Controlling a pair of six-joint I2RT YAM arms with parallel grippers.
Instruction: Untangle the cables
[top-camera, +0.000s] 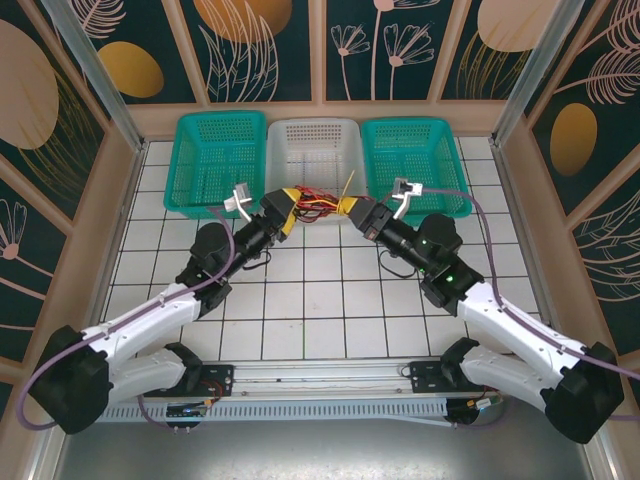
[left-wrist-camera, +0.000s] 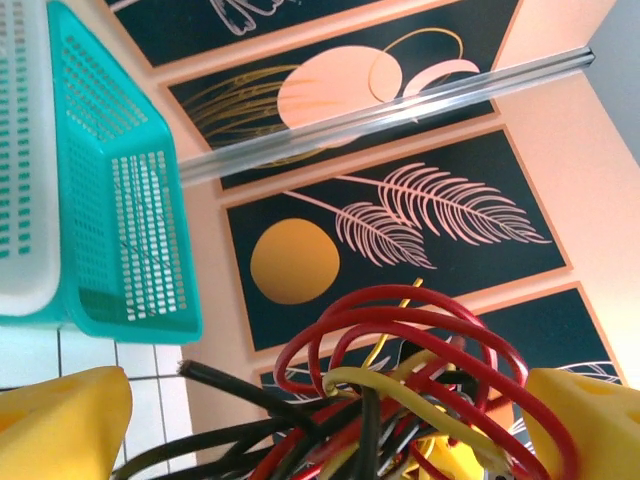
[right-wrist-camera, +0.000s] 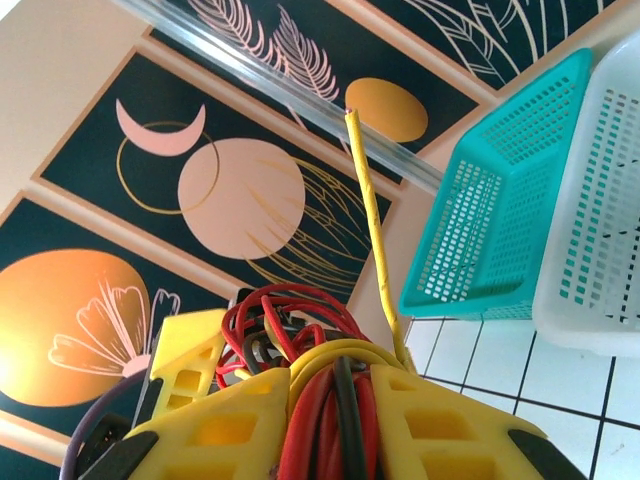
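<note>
looks barely started tbh: cables (top-camera: 315, 207) are one red/yellow/black knot at 12 o'clock. right gripper (right-wrist-camera: 335, 395) pinches them, left gripper (left-wrist-camera: 325, 425) spread wide around them.

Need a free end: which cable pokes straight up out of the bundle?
The yellow cable; it rises straight, well above the looped red cables.
</note>
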